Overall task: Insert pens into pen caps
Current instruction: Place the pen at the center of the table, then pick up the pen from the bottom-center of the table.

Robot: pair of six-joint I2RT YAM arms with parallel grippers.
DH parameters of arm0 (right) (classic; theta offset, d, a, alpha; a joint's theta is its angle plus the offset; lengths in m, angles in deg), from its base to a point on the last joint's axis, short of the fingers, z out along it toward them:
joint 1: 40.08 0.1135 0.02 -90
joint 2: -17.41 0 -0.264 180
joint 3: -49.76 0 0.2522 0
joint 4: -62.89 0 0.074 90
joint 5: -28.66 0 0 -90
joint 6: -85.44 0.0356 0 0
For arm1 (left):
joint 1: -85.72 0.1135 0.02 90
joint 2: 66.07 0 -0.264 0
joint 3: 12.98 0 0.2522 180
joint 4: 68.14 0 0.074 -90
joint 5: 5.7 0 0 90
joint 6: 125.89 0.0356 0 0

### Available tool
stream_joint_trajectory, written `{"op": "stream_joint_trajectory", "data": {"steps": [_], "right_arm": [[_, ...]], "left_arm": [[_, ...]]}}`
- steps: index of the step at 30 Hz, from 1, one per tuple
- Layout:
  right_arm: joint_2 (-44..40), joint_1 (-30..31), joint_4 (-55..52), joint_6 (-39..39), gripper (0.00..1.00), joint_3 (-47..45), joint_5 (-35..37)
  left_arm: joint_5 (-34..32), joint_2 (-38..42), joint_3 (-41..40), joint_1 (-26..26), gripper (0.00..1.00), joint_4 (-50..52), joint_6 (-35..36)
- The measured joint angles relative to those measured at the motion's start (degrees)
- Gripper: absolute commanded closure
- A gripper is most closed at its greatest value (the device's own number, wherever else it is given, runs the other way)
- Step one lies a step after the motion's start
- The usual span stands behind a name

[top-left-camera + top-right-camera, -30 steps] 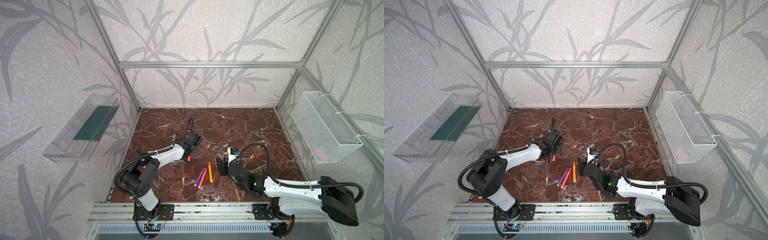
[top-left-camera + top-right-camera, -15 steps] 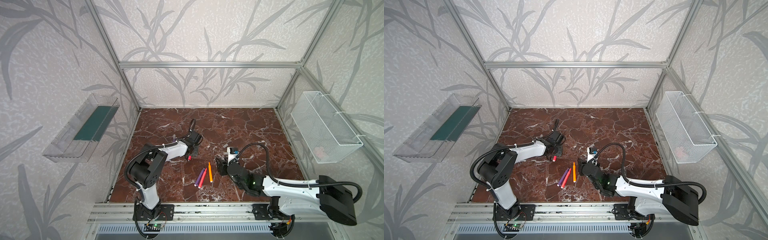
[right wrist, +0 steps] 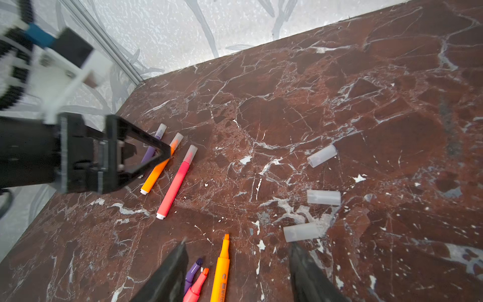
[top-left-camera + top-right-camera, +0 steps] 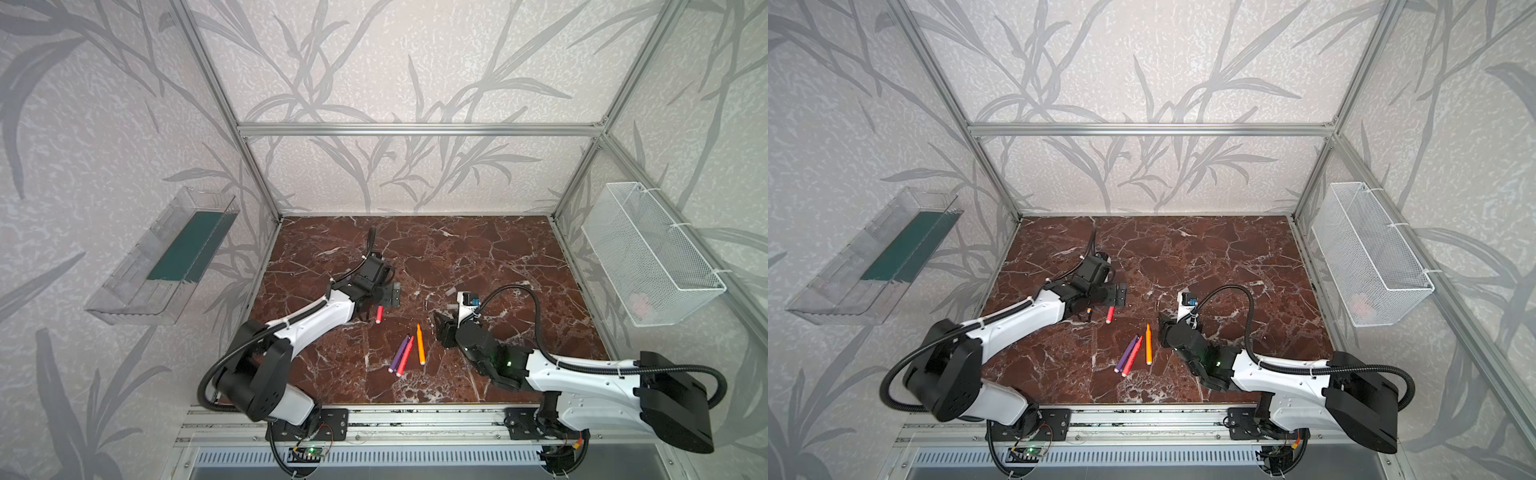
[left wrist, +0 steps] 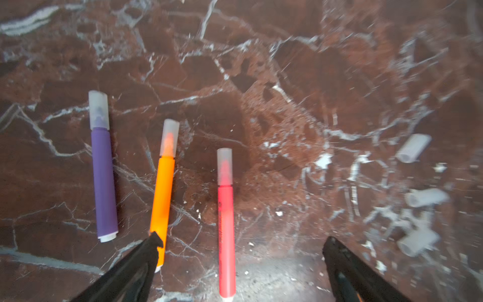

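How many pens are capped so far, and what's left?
Three done: the capped purple pen, capped orange pen and capped pink pen lie by the open left claw. Nothing is in hand; the right claw is open and empty. Left: the bare orange pen, bare purple pen, bare pink pen and three loose caps.

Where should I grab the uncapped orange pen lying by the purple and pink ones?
Grip the uncapped orange pen across its rear barrel, straight down from above. It lies flat on the table, so only a top approach fits. Its tapered tip must stay free for a cap, and in a top view the gap to the pink-red pen widens rearward.
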Motion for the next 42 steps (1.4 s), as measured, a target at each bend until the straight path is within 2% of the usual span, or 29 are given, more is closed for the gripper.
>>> {"op": "stream_joint_trajectory", "data": {"steps": [3, 8, 10, 16, 20, 26, 29, 32, 36, 42], "right_arm": [[-0.5, -1.4, -0.8, 0.2, 0.48, 0.0, 0.1], [-0.5, -4.9, -1.8, 1.0, 0.49, -0.5, -0.3], [-0.7, -6.3, -2.4, 1.3, 0.50, -0.9, -0.6], [-1.0, -7.5, -2.9, 1.5, 0.50, -1.1, -0.5], [-0.9, -8.3, -2.9, 1.5, 0.50, -1.1, -0.7], [-0.4, -8.6, -3.1, 1.2, 0.52, -0.7, -1.2], [-0.4, -8.6, -3.6, 1.1, 0.52, -0.3, -1.6], [-0.9, -8.6, -4.2, 1.0, 0.52, -0.3, -1.6], [-2.7, -8.6, -5.2, 1.2, 0.52, -0.3, -1.6], [-5.0, -8.6, -5.7, 1.5, 0.52, -0.8, -1.2]], "left_arm": [[4.6, 7.5, -4.1, 0.0, 0.17, -2.1, 0.4], [10.4, 14.7, -10.5, -1.6, 0.21, -3.1, -0.3], [10.8, 16.3, -12.0, -3.7, 0.22, -2.3, -0.7], [8.8, 21.5, -15.3, -14.9, 0.27, 0.4, -2.4], [6.9, 21.2, -17.3, -18.1, 0.33, 0.6, -3.8], [4.3, 19.9, -20.7, -22.3, 0.34, 0.0, -5.6], [3.8, 18.1, -22.9, -23.8, 0.38, -1.2, -6.5], [3.1, 15.6, -23.0, -24.4, 0.38, -1.3, -6.7], [2.3, 12.8, -22.8, -24.5, 0.46, -2.6, -6.5], [0.0, 8.5, -21.8, -24.5, 0.50, -2.3, -6.2]]}}
